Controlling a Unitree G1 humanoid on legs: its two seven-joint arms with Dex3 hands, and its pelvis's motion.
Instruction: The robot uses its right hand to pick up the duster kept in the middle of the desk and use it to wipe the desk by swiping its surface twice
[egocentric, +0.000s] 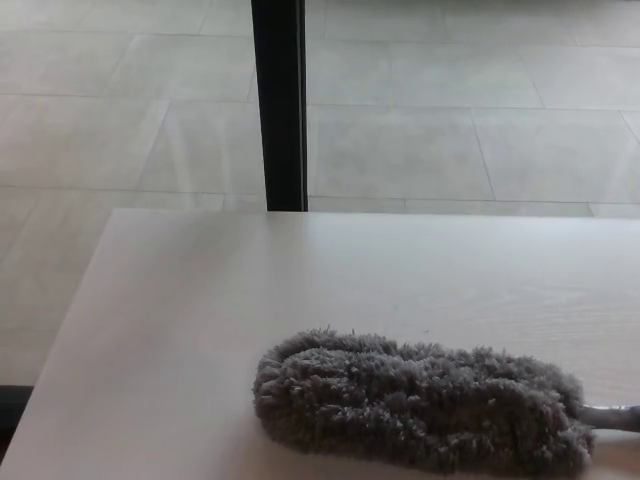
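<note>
A grey fluffy duster (420, 405) lies flat on the pale desk (200, 320), near its front edge and right of centre. Its light handle (612, 417) sticks out to the right and runs off the picture's right edge. No part of either of my hands or arms shows in the head view.
A black vertical post (279, 105) stands behind the desk's far edge, in front of a pale tiled floor (450, 130). The desk's left edge runs diagonally at the picture's left, with floor beyond it.
</note>
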